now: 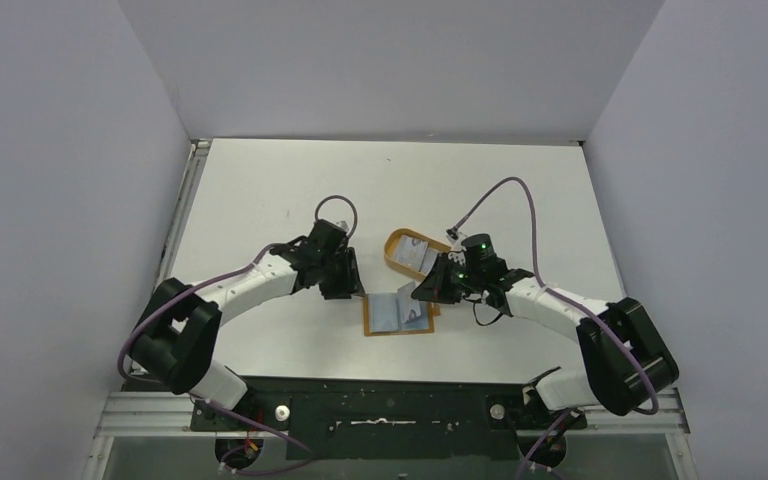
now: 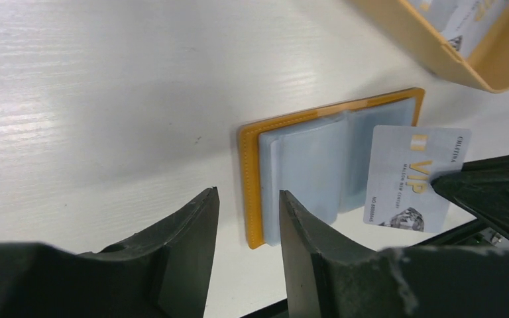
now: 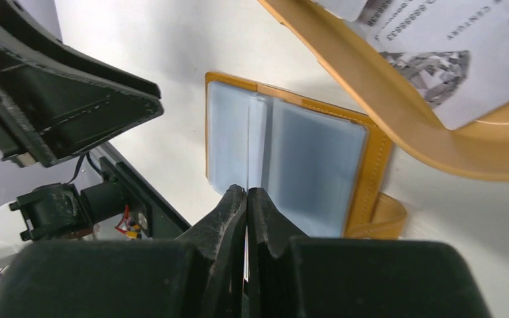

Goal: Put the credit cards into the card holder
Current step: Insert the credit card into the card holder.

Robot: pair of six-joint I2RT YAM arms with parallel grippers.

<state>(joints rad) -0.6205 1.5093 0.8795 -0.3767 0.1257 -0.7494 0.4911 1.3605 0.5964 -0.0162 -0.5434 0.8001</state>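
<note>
Near the middle of the white worktop [image 1: 260, 190] lies the small orange-brown leather-look folding card holder [image 1: 398, 315]. It is opened flat, with its clear inner pockets facing up. In the right wrist view its little snap tab [image 3: 386, 215] sticks out from one edge, on the side nearer the tray.

Just behind the card holder sits a shallow oval tan-rimmed tray [image 1: 392, 250], close to it but not on it. More pale printed cards [image 3: 451, 59] lie inside the tray.

The right tool [image 1: 428, 290] hangs over the holder's right side with its jaws pressed together on a thin pale grey-blue and white rectangular credit card [image 2: 414, 175]. The grip is on one long edge. From the left wrist camera the card's face shows, with gold "VIP" lettering, and its free end reaches over the holder's right-hand pocket. From the right wrist camera the same card appears edge-on, as a thin line running out from between the closed jaws toward the fold between the two pockets. I cannot tell whether its tip touches the plastic.

The left tool [image 1: 348, 283] sits at the holder's left edge. Its jaws are parted with nothing between them, and the orange border of the holder shows through the gap. Whether a finger [image 2: 305, 252] rests on the holder I cannot tell.
</note>
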